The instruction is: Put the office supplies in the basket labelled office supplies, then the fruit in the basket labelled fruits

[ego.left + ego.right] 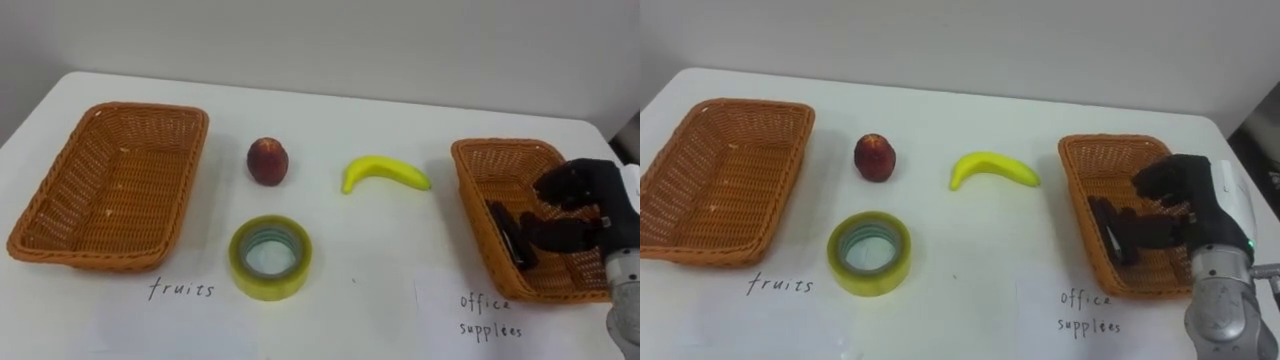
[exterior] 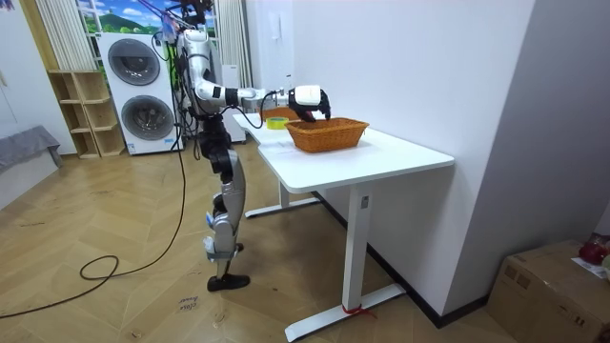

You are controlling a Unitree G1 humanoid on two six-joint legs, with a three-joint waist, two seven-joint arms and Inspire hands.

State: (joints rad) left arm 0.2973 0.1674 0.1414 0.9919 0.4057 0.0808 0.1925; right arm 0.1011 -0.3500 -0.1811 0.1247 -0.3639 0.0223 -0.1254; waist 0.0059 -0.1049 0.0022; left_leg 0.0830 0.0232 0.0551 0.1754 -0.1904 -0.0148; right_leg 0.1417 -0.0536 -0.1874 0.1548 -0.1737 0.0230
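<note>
Right hand [image 1: 588,205] hovering inside right basket [image 1: 466,185], touching a dark item [image 1: 508,238], grasp impossible to tell; peach [image 1: 267,161], banana [image 1: 385,172], tape [image 1: 270,286] lying on counter [image 1: 350,235] between the baskets

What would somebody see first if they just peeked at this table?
Probably the robot's black right hand, over the brown wicker basket on the right, where a dark oblong object lies. Then the bright things mid-table: a curved yellow banana, a round red fruit and a yellow-green roll of tape, with another brown wicker basket on the left.
</note>
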